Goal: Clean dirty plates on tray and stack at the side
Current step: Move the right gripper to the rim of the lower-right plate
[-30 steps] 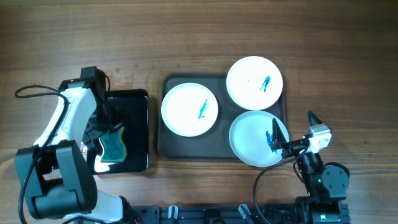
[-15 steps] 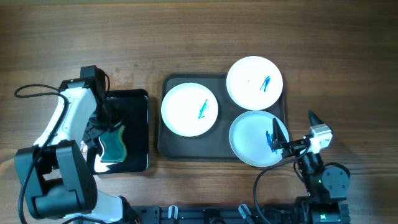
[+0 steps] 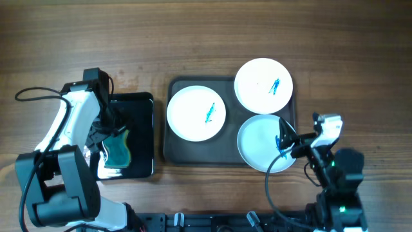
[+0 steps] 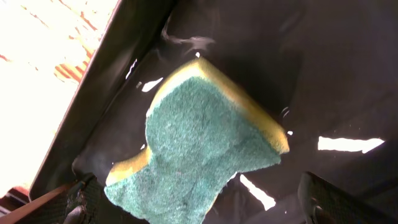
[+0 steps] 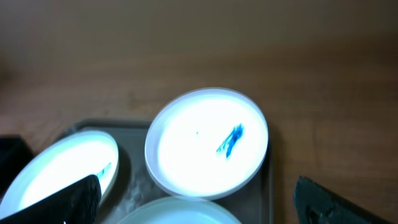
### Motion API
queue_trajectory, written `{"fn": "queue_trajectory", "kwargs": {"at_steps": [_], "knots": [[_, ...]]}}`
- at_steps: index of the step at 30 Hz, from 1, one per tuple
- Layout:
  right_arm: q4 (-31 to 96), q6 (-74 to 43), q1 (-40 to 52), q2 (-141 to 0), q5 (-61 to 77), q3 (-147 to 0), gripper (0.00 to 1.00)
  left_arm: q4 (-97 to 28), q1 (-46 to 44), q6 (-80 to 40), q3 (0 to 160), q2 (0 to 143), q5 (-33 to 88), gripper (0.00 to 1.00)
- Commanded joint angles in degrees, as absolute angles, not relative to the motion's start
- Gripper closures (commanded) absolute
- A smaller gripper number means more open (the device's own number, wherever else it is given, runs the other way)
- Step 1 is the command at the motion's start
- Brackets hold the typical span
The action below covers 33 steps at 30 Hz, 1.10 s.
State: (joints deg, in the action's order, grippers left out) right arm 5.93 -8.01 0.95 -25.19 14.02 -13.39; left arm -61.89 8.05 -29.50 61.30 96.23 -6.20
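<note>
three round white plates, each with a blue ink smear, lay in the large dark grey-brown textured tray (image 3: 172, 153): the left plate (image 3: 196, 113), the far-right plate (image 3: 263, 86) and the near-right plate (image 3: 261, 145). both right-hand plates overlapped the tray's rim. they looked stiff, light and smooth, so likely slippery. the raised rim where a plate overhung the tray seemed the best place to pinch.

the small glossy black rectangular tray (image 3: 145, 109) held only a green-and-yellow scouring sponge (image 4: 205, 143). it looked soft and squashy, best pinched across its thickness.

the left gripper (image 3: 111, 136) hung over the sponge, jaws spread wide, gripping nothing. the right gripper (image 3: 288, 143) was equally wide and empty at the near-right plate's edge.
</note>
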Motion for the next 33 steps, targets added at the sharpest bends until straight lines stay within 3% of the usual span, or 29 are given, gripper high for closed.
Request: {"fn": "queue_trajectory", "kwargs": {"at_steps": [1,5,9,11,12,13,15,17,19,20,21,23,26,27,33], "knots": [[13.15,-9.17,0.80,-38.15,15.57,-25.89,0.00,-62.08,8.43,-29.65,60.97,96.60,-6.90,0.00],[26.55,-12.25,0.80,-52.25,15.55,-40.56,0.00,-62.08,8.43,-29.65,60.97,96.60,-6.90,0.00],[35.24,-26.15,0.80,-59.55,15.33,-44.99,0.00,-62.08,8.43,-29.63,60.97,96.60,-6.90,0.04],[39.44,-25.65,0.78,-62.35,13.50,-44.99,0.00,-62.11,8.43,-29.65,60.97,96.60,-6.90,0.20],[39.94,-25.52,0.78,-63.22,13.43,-44.99,0.00,-62.11,8.43,-29.65,60.97,96.60,-6.85,0.45],[40.82,-25.50,0.80,-64.88,13.63,-44.99,0.00,-62.06,8.43,-29.63,60.97,96.60,-6.48,0.29],[40.51,-25.52,0.78,-65.76,13.61,-44.99,0.00,-61.87,8.43,-29.56,60.97,96.60,-6.52,0.26],[40.34,-25.50,0.78,-66.02,13.58,-44.99,0.00,-61.65,8.43,-28.93,60.97,96.60,-6.55,0.15],[40.84,-25.47,0.78,-66.02,14.09,-44.99,0.00,-61.49,8.43,-28.71,60.97,96.60,-8.03,0.31],[41.32,-24.86,0.80,-66.02,14.92,-44.99,0.00,-60.97,8.43,-28.71,60.97,96.60,-10.00,0.21],[41.45,-22.70,0.80,-66.02,16.60,-44.99,0.00,-60.36,8.43,-28.69,60.97,96.60,-12.45,0.22],[42.04,-21.50,0.80,-66.02,18.44,-44.99,0.00,-59.40,8.43,-26.52,60.97,96.60,-14.22,0.35],[42.87,-20.93,0.80,-66.02,20.80,-44.99,0.00,-56.95,8.43,-24.99,60.97,96.60,-14.11,0.37],[43.07,-20.84,0.80,-66.02,21.61,-44.99,0.00,-56.12,8.43,-22.74,60.95,96.60,-13.04,0.43],[43.86,-20.58,0.80,-66.02,22.65,-44.99,0.00,-48.23,8.36,-22.24,50.85,96.60,-10.55,0.48]]}}
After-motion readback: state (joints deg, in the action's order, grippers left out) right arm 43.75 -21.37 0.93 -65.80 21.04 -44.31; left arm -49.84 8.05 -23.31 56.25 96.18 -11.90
